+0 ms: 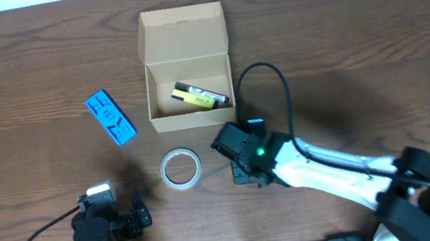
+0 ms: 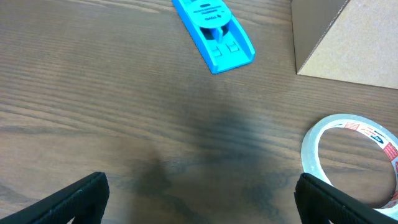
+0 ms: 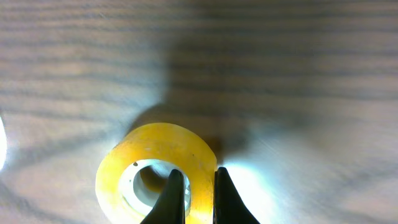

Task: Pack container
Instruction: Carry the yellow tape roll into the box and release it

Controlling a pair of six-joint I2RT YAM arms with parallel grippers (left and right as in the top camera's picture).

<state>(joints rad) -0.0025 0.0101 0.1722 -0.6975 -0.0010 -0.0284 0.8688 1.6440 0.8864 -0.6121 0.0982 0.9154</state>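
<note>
The container [image 1: 181,31] is a tan cardboard box, open, with its lid flap folded back at the table's far middle. A yellow and black pen-like item [image 1: 200,96] lies inside it. My right gripper [image 1: 243,158] is just in front of the box. In the right wrist view it [image 3: 194,182] is shut on the wall of a yellow tape roll [image 3: 149,149], with one finger in the hole and one outside. The roll is hidden under the gripper in the overhead view. My left gripper [image 1: 115,221] is open and empty near the front left [image 2: 199,199].
A clear tape roll [image 1: 180,167] lies flat left of my right gripper and shows in the left wrist view [image 2: 351,155]. A blue flat item [image 1: 110,117] lies left of the box and shows in the left wrist view [image 2: 213,32]. A box corner [image 2: 345,37] shows there too.
</note>
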